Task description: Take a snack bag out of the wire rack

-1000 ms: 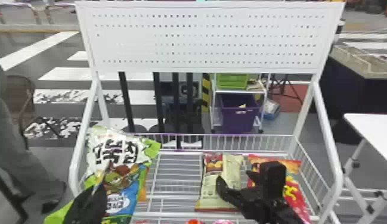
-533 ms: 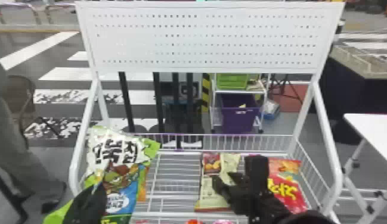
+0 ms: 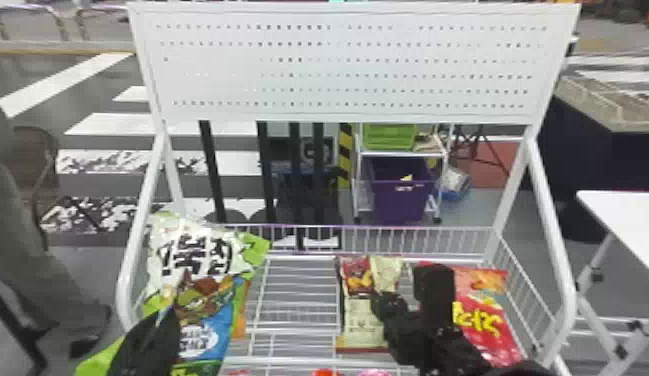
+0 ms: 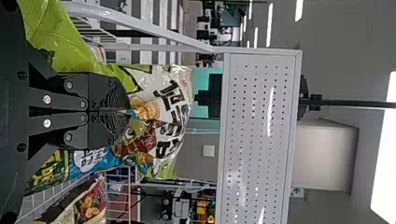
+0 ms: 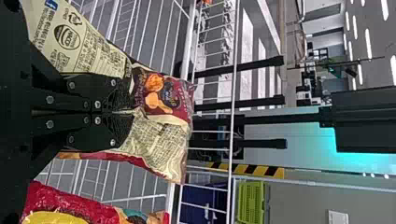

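At the rack's right half, my right gripper (image 3: 405, 302) is over the beige and red snack bag (image 3: 360, 320). The right wrist view has that gripper (image 5: 119, 112) shut, pinching the face of the same bag (image 5: 161, 140). On the left side, my left gripper (image 3: 150, 340) lies against the big green and white snack bag (image 3: 203, 295). Seen from the left wrist, this gripper (image 4: 127, 111) is shut, resting against the bag's (image 4: 163, 112) crinkled front. Both bags are within the wire rack (image 3: 418, 240).
A red and orange snack bag (image 3: 488, 320) lies at the rack's right side, beside the right gripper. Behind the basket rises a white perforated panel (image 3: 348, 65). A white side table (image 3: 633, 225) stands to the right. Small red and pink items are at the front edge.
The right gripper has shifted left and its fingers have drawn together on the beige and red bag, uncovering more of the red bag. The left gripper stays about where it was.
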You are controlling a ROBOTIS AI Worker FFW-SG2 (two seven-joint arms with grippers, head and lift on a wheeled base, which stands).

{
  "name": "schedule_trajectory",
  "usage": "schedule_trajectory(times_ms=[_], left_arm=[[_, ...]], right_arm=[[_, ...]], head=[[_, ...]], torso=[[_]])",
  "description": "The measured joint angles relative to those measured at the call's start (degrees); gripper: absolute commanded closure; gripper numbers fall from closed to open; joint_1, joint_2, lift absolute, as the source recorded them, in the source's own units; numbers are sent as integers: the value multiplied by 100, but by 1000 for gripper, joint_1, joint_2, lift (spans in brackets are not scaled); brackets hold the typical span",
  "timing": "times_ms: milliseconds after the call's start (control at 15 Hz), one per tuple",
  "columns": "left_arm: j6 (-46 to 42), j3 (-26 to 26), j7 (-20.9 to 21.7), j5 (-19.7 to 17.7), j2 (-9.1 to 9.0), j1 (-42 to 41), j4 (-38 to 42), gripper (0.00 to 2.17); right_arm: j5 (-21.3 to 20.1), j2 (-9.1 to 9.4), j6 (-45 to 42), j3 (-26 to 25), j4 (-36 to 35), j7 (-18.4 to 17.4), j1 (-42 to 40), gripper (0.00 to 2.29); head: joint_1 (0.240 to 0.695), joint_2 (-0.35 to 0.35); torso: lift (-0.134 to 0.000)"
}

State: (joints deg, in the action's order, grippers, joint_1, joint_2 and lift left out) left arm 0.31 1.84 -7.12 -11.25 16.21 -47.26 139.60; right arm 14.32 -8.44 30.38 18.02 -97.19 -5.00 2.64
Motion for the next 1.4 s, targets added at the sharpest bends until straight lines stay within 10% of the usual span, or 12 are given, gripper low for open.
schedule_trajectory(times_ms=[733, 1400], left_arm=[[0, 28, -3, 18, 22, -19, 32, 2078], [0, 111, -7, 26, 13, 33, 20, 2078]], right_arm=[[-252, -643, -780, -945, -3280, 32, -2446, 2246], [-645, -13, -2862, -2118, -4330, 546, -5299, 2246]], head=[[499, 0], [499, 0]], torso=[[0], [0]])
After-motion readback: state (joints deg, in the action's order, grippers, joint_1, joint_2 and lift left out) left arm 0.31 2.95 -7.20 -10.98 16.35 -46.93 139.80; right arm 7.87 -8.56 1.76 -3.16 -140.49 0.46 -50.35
